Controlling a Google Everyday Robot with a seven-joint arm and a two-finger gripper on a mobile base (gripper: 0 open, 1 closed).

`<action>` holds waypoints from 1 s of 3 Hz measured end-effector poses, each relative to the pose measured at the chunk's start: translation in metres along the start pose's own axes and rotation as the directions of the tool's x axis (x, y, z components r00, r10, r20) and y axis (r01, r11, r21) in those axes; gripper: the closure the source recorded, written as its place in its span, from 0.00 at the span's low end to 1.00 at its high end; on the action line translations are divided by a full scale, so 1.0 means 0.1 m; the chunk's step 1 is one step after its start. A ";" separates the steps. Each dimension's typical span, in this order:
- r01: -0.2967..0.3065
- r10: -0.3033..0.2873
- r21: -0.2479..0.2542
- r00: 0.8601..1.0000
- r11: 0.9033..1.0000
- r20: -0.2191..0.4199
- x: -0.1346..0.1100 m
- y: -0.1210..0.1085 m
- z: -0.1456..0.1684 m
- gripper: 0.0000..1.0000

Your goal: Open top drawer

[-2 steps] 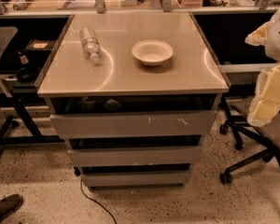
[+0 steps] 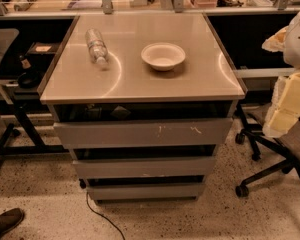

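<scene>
The top drawer (image 2: 142,133), a wide, flat, grey handle-less panel with small white scuffs, sits directly under the beige cabinet top (image 2: 140,84) and above two narrower grey drawers (image 2: 144,166). It appears shut. Its long axis runs side to side across the view. The cream and white gripper (image 2: 288,101) hangs at the right edge of the view, well apart from the panel and slightly higher. It is spread open. The approach likely runs toward the view's left, to the dark gap along the panel's upper edge.
</scene>
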State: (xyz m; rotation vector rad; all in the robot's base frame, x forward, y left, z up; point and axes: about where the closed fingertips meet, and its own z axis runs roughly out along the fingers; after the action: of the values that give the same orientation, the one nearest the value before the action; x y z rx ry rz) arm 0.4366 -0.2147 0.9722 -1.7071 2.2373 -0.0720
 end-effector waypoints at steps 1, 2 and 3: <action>0.000 0.000 -0.024 1.000 1.000 0.029 -0.09 0.19 0.29 0.00; 0.001 0.003 -0.096 0.999 0.995 0.035 -0.11 0.43 0.92 0.00; 0.001 0.003 -0.095 0.999 0.995 0.035 -0.11 0.43 0.91 0.00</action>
State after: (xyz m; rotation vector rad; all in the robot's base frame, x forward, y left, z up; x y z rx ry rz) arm 0.4251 -0.1775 0.8781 -1.7417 2.2491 0.0660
